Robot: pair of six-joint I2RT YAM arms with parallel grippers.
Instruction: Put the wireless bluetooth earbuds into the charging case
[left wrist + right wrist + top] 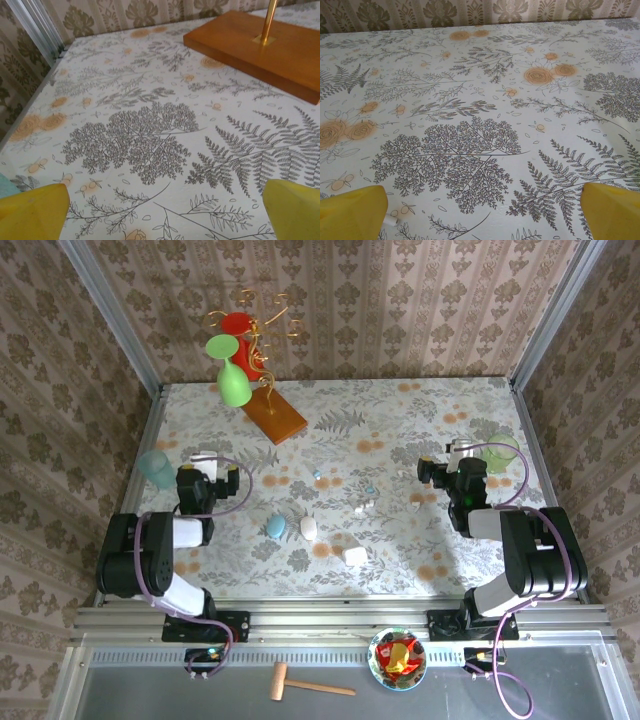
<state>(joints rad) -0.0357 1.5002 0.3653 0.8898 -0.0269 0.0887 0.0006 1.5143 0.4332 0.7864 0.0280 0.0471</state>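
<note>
Several tiny earbuds lie scattered mid-table: pale blue ones (316, 474) (370, 488) and white ones (362, 507) (415, 503). Nearer the front lie three charging cases: a pale blue oval (275, 526), a white oval (308, 528) and a white squarish one (355, 556). My left gripper (208, 457) (165, 195) is open over bare cloth at the left, well apart from them. My right gripper (460, 449) (482, 195) is open at the right, with a small white piece (391, 220) lying by its left finger (355, 212).
A wooden base (275, 415) (260, 45) with a brass stand holding green and red glasses stands at the back. A teal cup (155, 468) sits beside the left gripper, a green cup (500, 452) beside the right. A candy bowl (397, 655) and a mallet (310, 685) lie on the front ledge.
</note>
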